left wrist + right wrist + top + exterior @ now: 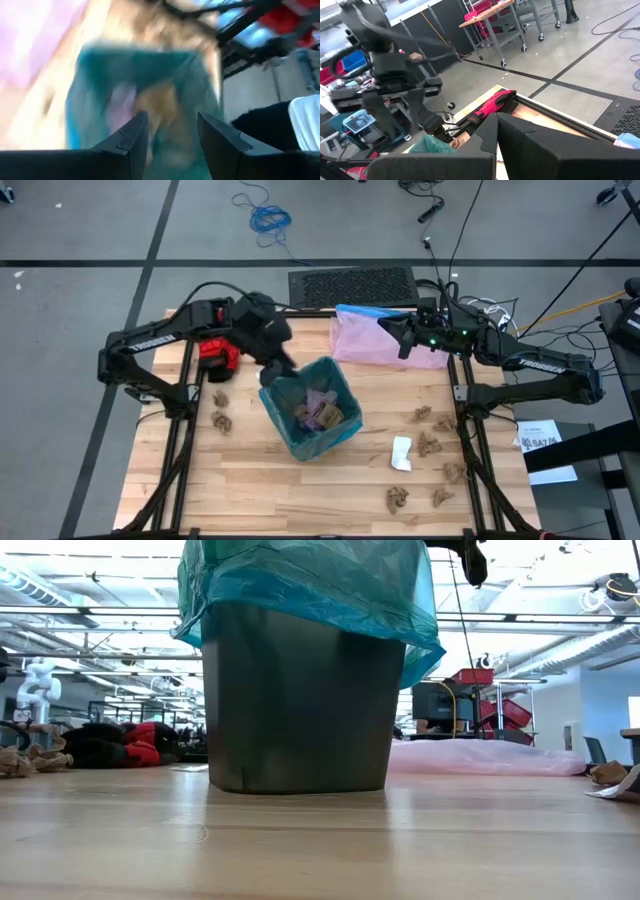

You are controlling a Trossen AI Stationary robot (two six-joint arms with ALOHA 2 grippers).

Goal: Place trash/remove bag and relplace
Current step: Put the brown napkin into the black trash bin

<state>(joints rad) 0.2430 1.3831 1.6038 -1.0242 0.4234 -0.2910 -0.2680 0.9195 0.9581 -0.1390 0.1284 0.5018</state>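
Observation:
A dark grey bin (300,700) stands on the table's middle, lined with the teal-green bag (308,420), whose top is folded out over the rim (300,590). Crumpled paper and pale scraps (320,412) lie inside it. My left gripper (281,370) hovers open above the bin's far-left rim, slanting down; in its wrist view the fingers (172,135) have nothing between them and the bag's opening (145,100) lies below. My right gripper (398,332) waits shut above the pink bag (375,342) at the far right, shown also in its wrist view (496,130).
Crumpled brown paper balls lie left of the bin (220,408) and on the right half (430,442), with a white scrap (401,452). A red-and-black object (220,354) lies at the far left. The near part of the table in front of the bin is bare wood.

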